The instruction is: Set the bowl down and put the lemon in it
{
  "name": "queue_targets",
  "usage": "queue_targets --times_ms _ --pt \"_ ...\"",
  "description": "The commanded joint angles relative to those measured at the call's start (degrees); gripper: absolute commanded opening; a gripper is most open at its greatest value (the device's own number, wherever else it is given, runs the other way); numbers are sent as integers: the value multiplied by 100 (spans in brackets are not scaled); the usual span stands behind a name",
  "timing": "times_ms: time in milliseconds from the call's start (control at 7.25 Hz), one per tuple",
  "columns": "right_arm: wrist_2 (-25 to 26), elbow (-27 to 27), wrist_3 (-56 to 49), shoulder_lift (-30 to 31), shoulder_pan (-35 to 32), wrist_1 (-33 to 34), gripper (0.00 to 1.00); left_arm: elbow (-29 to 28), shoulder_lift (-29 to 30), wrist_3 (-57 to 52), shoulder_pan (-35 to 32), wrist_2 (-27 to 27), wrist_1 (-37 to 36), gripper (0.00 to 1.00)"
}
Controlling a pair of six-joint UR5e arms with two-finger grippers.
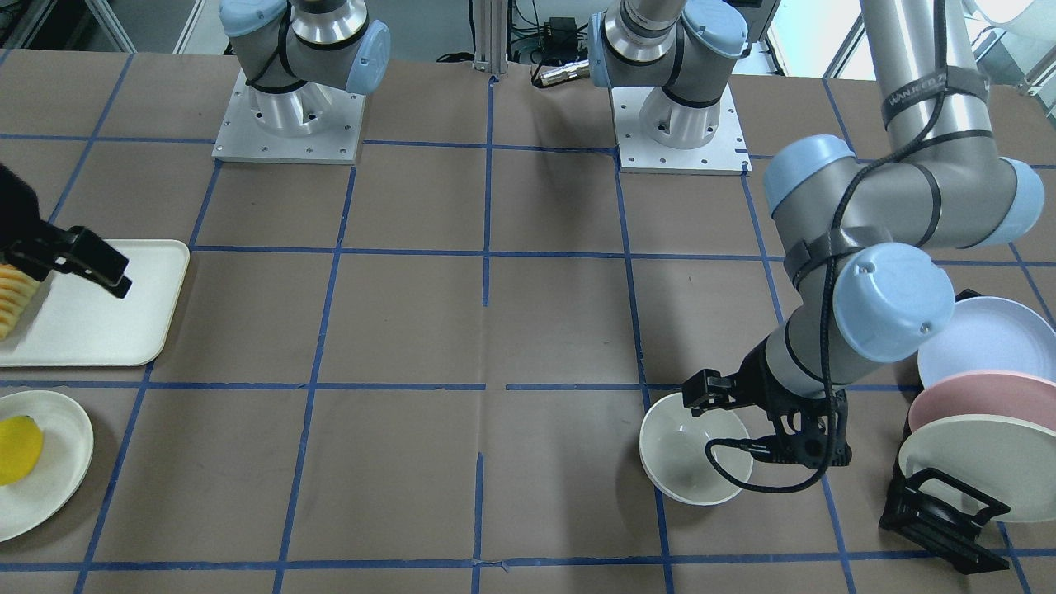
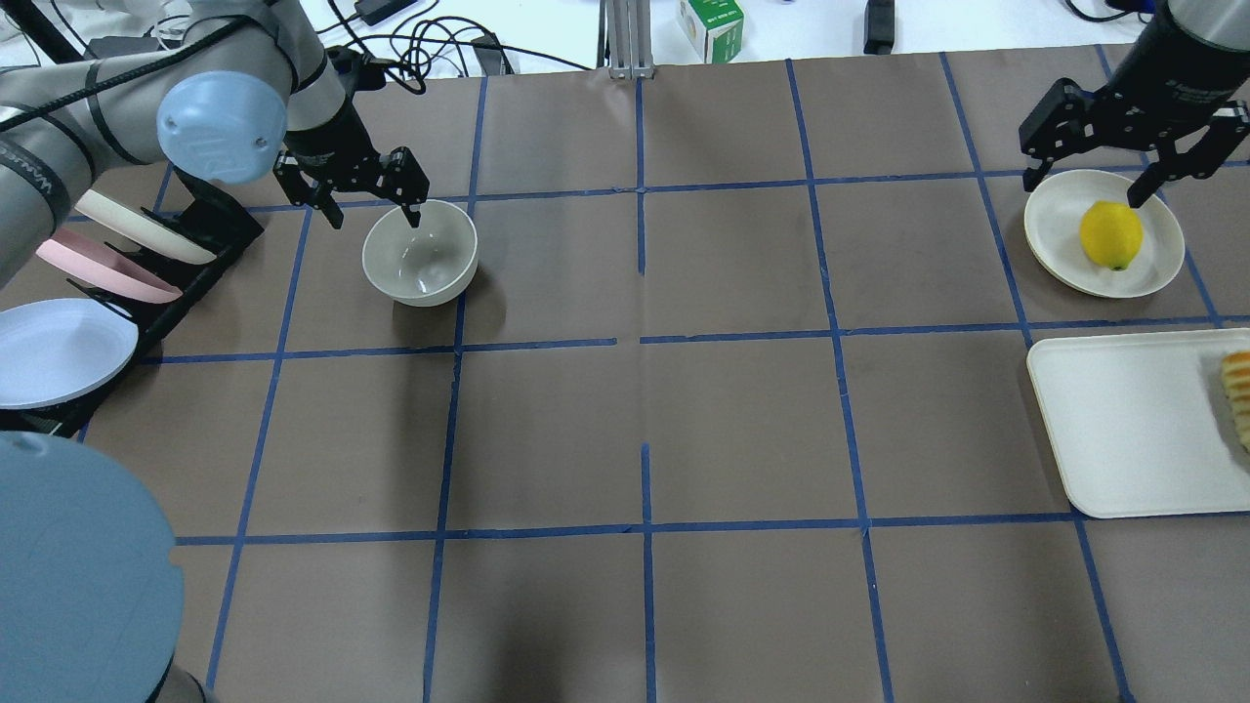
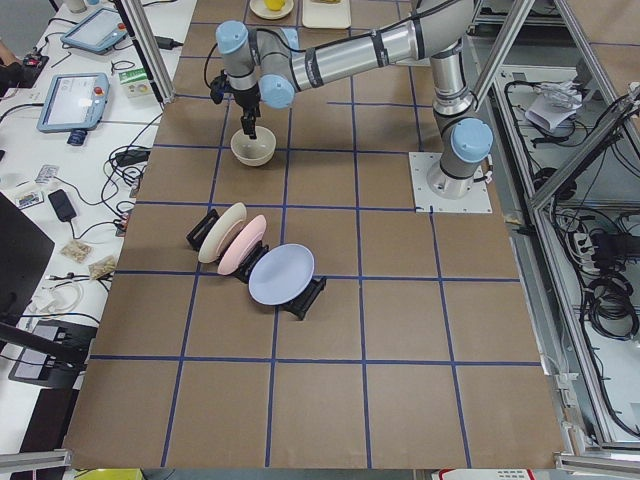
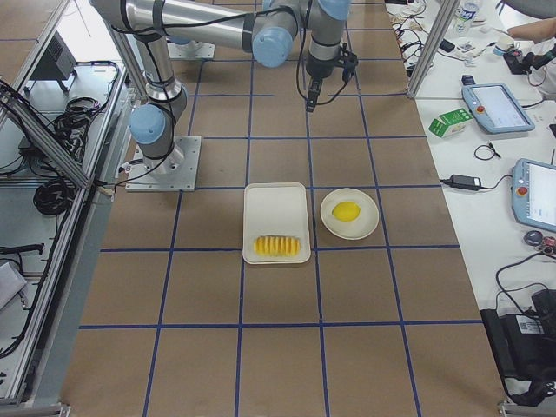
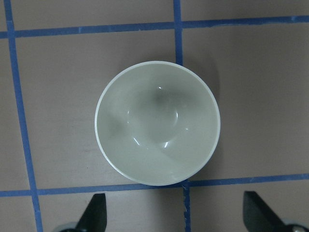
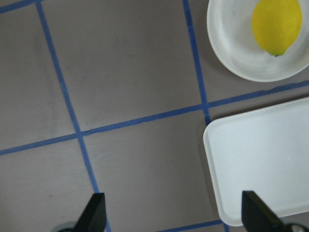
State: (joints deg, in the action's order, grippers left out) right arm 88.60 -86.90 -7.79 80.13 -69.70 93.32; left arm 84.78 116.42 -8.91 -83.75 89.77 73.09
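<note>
The cream bowl [image 2: 420, 256] stands upright on the table's left side, with nothing in it. My left gripper [image 2: 366, 195] is open and hangs above the bowl's far rim without touching it. In the left wrist view the bowl [image 5: 157, 123] lies free ahead of the spread fingers [image 5: 94, 215]. The yellow lemon [image 2: 1110, 235] lies on a flat cream plate [image 2: 1050, 220] at the far right. My right gripper [image 2: 1084, 186] is open and empty, high above the table on the plate's near side. The right wrist view shows the lemon [image 6: 276, 24] at its top right.
A white tray [image 2: 1123, 420] with a ridged orange-yellow bread roll lies just near of the lemon plate. A black rack with pastel plates [image 2: 98, 264] stands left of the bowl. Blue tape lines grid the brown table.
</note>
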Motion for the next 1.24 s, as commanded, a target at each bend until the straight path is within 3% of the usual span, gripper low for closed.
queue_targets --times_ms 0,138,276,414,552,1103 --pt "34 7 -800 -592 526 710 100 310 328 -250 227 5 -548 96" --pt "130 -2 -1055 -908 666 1418 100 538 364 -338 236 5 -768 84" --pt "148 7 -1266 -1216 833 1608 100 679 364 -409 236 5 -1005 60" --pt "157 15 -1373 -1480 870 2097 100 681 373 -610 236 23 -1068 25" --pt "175 7 -1374 -1726 870 2581 100 681 373 -612 254 14 -1069 0" --pt "263 42 -1400 -2246 923 2770 100 602 207 -603 289 -21 -1051 0"
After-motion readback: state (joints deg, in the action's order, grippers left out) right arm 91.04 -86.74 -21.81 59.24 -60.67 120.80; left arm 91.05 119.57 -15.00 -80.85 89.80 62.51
